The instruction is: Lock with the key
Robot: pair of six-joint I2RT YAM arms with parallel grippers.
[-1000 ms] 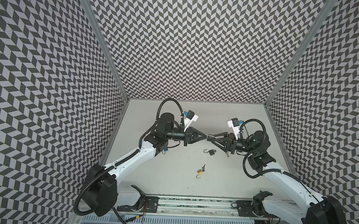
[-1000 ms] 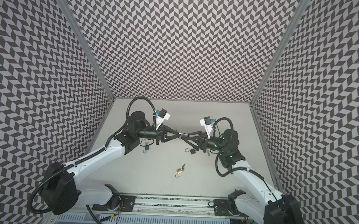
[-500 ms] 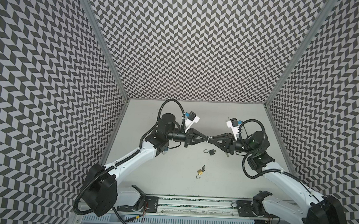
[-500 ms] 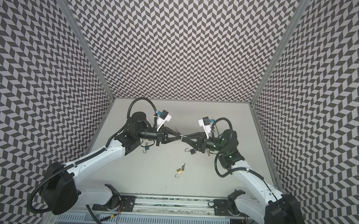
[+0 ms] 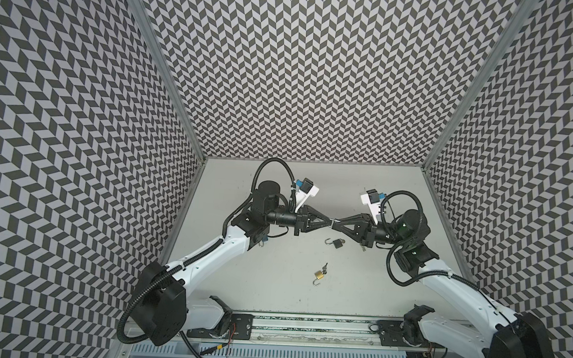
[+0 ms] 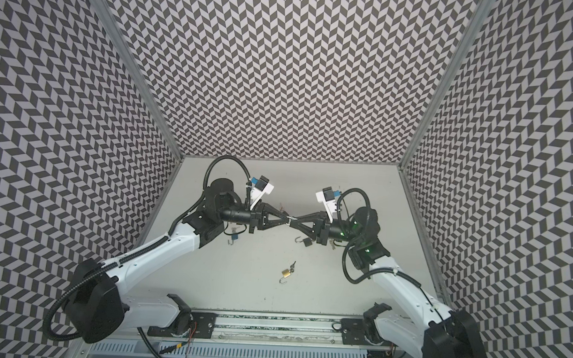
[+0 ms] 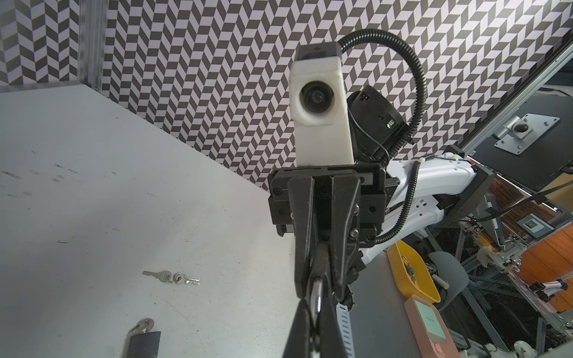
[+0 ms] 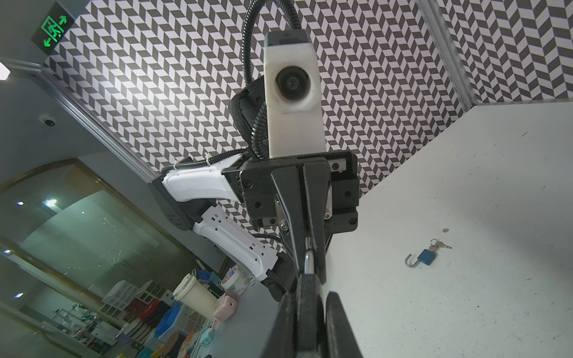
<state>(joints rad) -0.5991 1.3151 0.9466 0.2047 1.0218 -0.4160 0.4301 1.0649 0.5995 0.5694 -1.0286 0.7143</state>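
left gripper (image 5: 330,222): jaws closed on a small silver piece, probably the key (image 7: 316,298) | right gripper (image 5: 337,225): jaws pinching its other end | key: midair above tabletop (image 5: 274,279), black padlock (image 5: 337,244) below

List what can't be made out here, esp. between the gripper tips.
1. Shiny metal piece between left gripper and right gripper: key or shackle unclear; the jaws cover it in both wrist views, and it is too small in both top views.
2. Right gripper's hold on it: unclear.
3. Black padlock: cut off by the left wrist view's edge.
4. Blue padlock: partly under the left arm in the top left view.
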